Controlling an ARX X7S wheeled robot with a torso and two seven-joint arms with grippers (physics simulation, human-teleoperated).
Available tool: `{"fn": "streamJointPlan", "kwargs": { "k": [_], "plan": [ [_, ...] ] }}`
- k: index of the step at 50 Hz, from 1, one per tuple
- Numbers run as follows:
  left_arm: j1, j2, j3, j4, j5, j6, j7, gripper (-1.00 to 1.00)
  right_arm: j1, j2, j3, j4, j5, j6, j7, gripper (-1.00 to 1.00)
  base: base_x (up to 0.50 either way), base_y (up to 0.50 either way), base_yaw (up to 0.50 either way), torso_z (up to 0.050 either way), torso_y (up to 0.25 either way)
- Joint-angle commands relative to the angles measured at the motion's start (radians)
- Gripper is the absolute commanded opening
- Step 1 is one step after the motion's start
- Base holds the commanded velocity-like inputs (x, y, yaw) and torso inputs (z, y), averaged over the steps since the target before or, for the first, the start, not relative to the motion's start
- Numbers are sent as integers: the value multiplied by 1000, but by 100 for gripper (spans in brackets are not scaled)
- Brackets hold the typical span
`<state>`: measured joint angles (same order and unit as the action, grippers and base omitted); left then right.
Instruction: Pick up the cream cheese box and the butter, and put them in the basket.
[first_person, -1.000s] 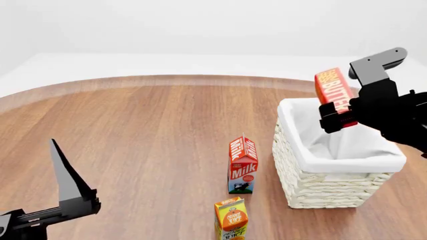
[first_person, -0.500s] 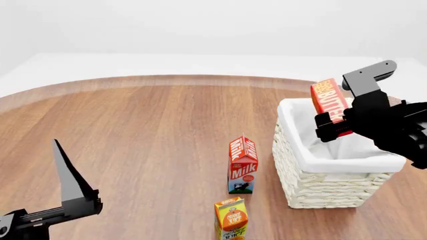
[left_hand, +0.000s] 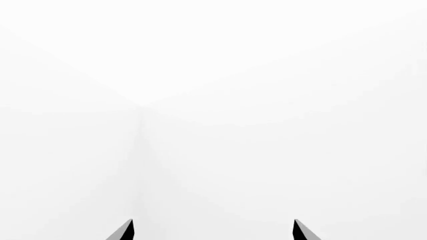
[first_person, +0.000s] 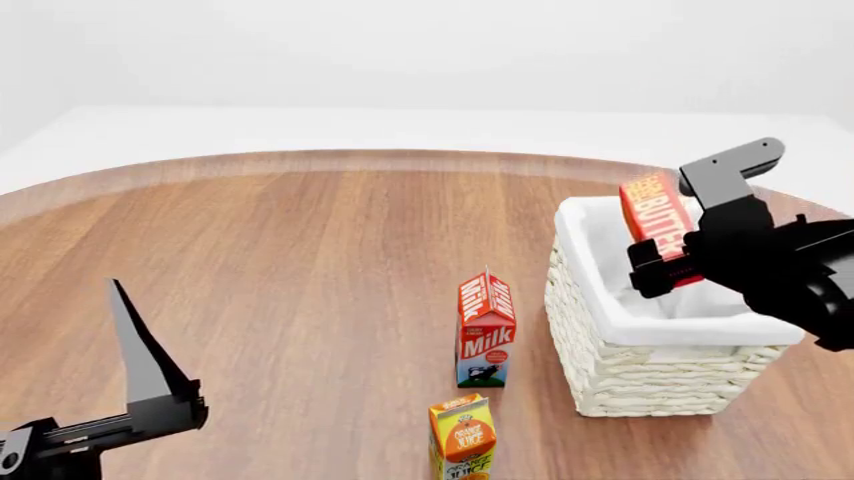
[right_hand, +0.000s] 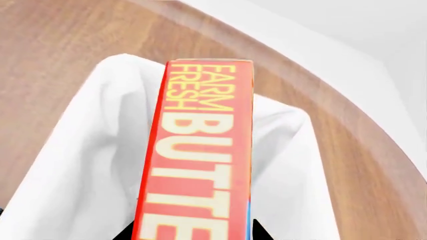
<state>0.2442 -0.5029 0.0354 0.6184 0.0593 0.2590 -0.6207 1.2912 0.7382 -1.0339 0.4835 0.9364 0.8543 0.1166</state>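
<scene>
At frame right, the right gripper (first_person: 663, 262) clamps the red-orange butter box (first_person: 659, 216) over the white wicker basket's (first_person: 667, 378) open interior; left gripper (left_hand: 212, 231) jaws wide.

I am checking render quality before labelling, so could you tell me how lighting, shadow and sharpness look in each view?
Head view: even, soft light, no glare; faint shadows beside the milk carton and basket; everything sharp. Left wrist view: almost wholly blank white, only two dark jaw tips at the edge. Right wrist view: the butter stands mid-frame, lettering slightly soft, cut off by the edge.
</scene>
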Motion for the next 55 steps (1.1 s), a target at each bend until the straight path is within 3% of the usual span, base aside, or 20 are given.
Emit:
{"fn": "streamJointPlan", "kwargs": {
  "k": [1, 55],
  "plan": [
    [-2, 21, -22, -9, 7, 8, 21, 100, 11, -15, 37, 1, -82, -15, -29, -100, 0, 0, 0, 0, 0],
    [-6, 18, -7, -12, 9, 2, 20, 100, -27, -61, 28, 105, -117, -80, -47, -100, 0, 0, 0, 1, 1]
  ]
}}
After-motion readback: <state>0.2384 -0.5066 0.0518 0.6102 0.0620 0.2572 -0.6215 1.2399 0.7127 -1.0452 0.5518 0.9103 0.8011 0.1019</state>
